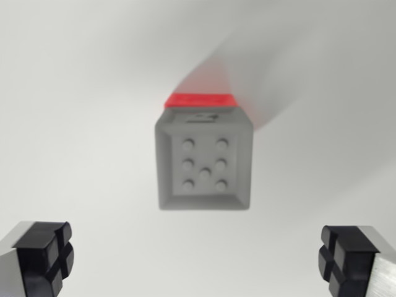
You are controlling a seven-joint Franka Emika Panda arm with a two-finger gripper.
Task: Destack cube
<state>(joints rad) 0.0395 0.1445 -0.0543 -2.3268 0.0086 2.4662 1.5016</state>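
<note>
A grey plastic cube (205,165) with a recessed top face is seen from above, near the middle of the wrist view and slightly toward the wrist view's right. Seven small round studs are set in the recess, arranged in two columns of three with one more between them. A dark marking is visible on the grey cube's far rim, too blurred to be read. Directly beneath the grey cube a red block (200,99) is stacked, of which only a narrow red band shows past the grey cube's far edge. Both are carried by a plain white tabletop (74,111), on which soft shadows and a faint red tint are cast beyond the stack. The hand (199,257) is held above and nearer the camera than the grey cube, with its two black, cross-grooved rubber fingertips (44,257) set wide apart at the lower corners of the view, one on each side of the grey cube. Nothing is held between them, and neither is in contact with the grey cube. The grey cube appears squarely seated on the red block, without visible tilt.
</note>
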